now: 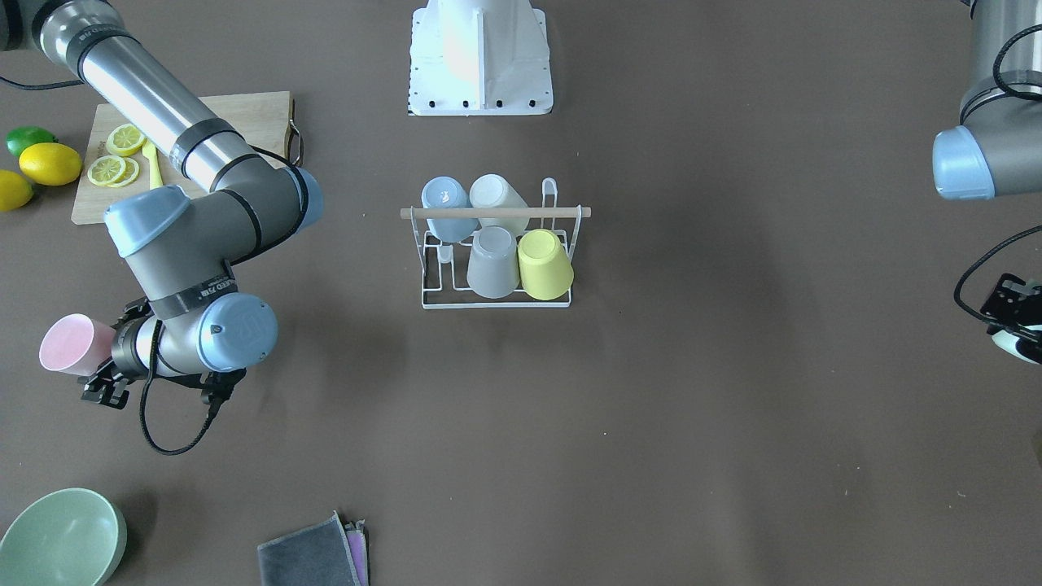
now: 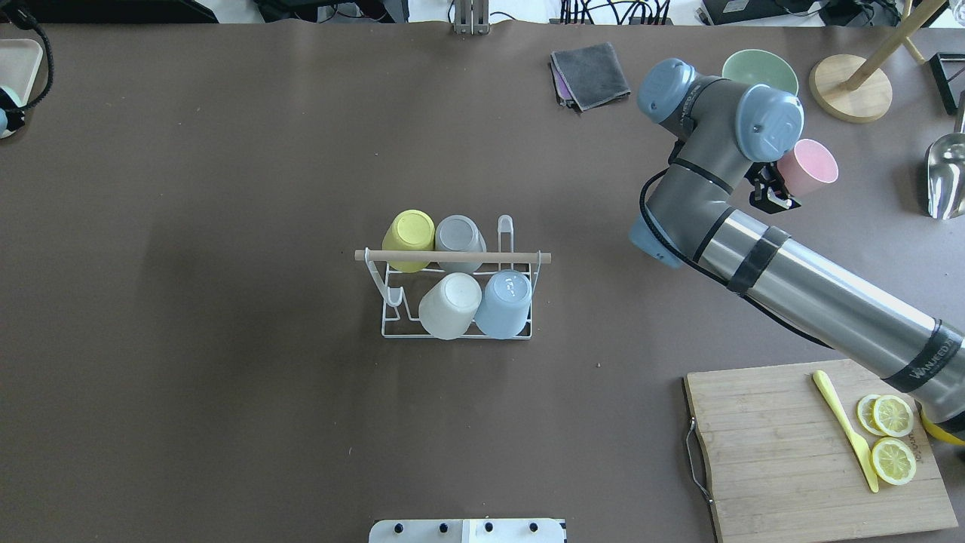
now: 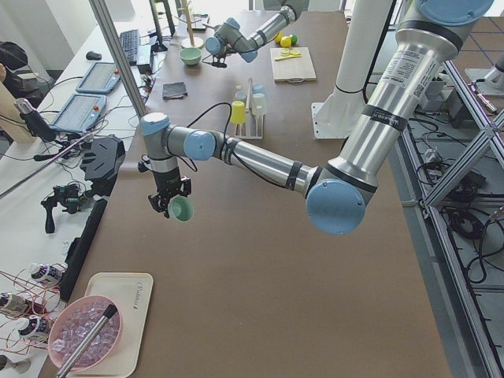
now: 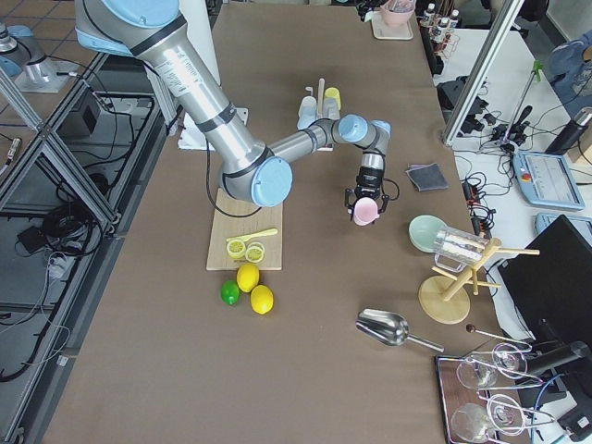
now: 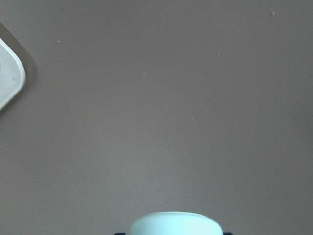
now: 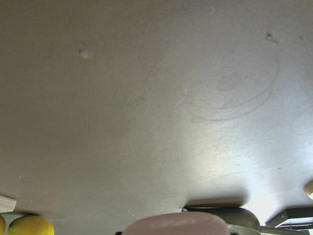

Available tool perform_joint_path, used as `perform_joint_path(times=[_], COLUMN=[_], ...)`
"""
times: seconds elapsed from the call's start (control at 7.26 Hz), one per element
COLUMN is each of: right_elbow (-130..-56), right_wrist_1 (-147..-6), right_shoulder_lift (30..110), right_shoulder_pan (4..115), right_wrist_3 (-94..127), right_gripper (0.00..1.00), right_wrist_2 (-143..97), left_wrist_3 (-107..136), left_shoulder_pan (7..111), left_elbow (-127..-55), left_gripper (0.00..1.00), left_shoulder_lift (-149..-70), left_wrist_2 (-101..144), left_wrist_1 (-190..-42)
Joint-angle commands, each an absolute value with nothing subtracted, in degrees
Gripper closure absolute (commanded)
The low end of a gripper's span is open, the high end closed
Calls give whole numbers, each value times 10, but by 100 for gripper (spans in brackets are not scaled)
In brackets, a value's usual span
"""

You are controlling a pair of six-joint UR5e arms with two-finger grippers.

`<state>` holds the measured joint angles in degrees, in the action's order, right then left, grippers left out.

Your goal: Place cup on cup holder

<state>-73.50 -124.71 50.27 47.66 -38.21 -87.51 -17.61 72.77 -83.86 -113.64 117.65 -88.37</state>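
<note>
The cup holder [image 2: 392, 296], a white wire rack with a wooden rod [image 2: 452, 257] across its top, stands mid-table and holds a yellow [image 2: 408, 237], a grey [image 2: 459, 234], a white [image 2: 450, 304] and a blue cup [image 2: 505, 303], all upside down. It also shows in the front view [image 1: 495, 304]. My right gripper [image 2: 780, 187] is shut on a pink cup [image 2: 808, 167], held far right of the rack; the pink cup also shows in the front view [image 1: 73, 344]. My left gripper [image 3: 169, 203] is shut on a mint cup [image 3: 182, 209] at the table's far left end, which also shows in the left wrist view [image 5: 175, 224].
A wooden cutting board [image 2: 784, 452] with lemon slices [image 2: 893, 437] and a yellow knife [image 2: 844, 426] lies near right. A green bowl [image 2: 760, 69], grey cloth [image 2: 589, 72], wooden stand [image 2: 850, 87] and metal scoop [image 2: 946, 170] sit far right. Whole lemons [image 1: 49, 163] lie beside the board.
</note>
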Motion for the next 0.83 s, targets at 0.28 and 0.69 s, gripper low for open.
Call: perform_joint_path(times=[0.28,0.69], right_elbow=[-929,-942], right_wrist_1=[-1195,-1162], right_shoulder_lift=[599,609], right_shoulder_pan=[583,653], right_wrist_3=[-382,-380], right_gripper=[100,100], right_wrist_2=[-1075,-1281], left_wrist_3=[13,191], left_shoulder_pan=[700,632], left_elbow=[-803,-802], left_gripper=[100,100], left_shoulder_lift=[-1108,-1093], left_wrist_2=[1179,1179], left_wrist_1=[-1261,-1530])
